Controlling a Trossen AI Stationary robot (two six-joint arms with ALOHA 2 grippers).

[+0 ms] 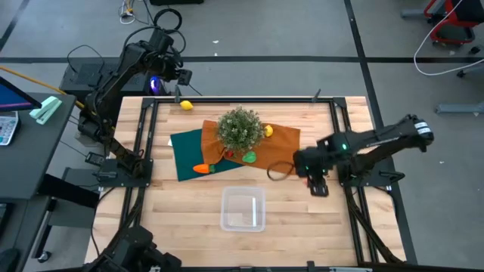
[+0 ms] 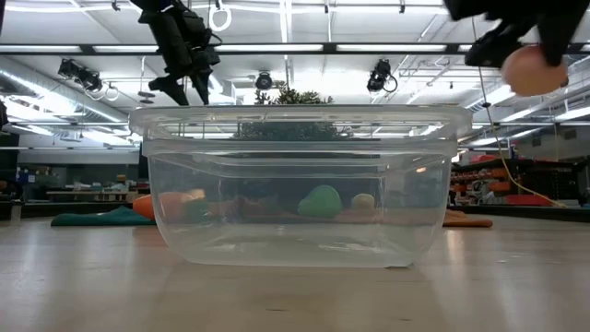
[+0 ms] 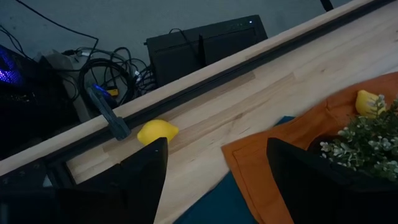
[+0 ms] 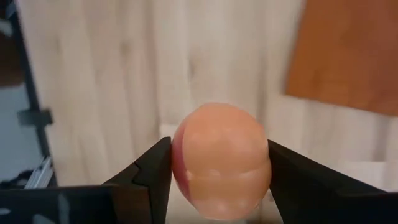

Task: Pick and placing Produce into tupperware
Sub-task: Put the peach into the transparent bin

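Peach (image 4: 221, 163) sits clamped in the right gripper (image 1: 316, 183), lifted off the desk (image 1: 302, 219) right of the empty tupperware (image 1: 243, 209) for carrying over, while the left gripper (image 1: 180, 75) hangs open over the far-left lemon (image 1: 185, 105), seemingly lined up to grab it.

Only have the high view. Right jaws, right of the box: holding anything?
Observer: Yes. The right wrist view shows a peach clamped in the right gripper.
Operator: Lifted or on the table?
Observer: Lifted. The low view shows it in the air, above the rim line of the box.
Operator: Left jaws?
Observer: The left gripper is open with nothing between its jaws. The left wrist view shows the lemon by the far rail ahead of them.
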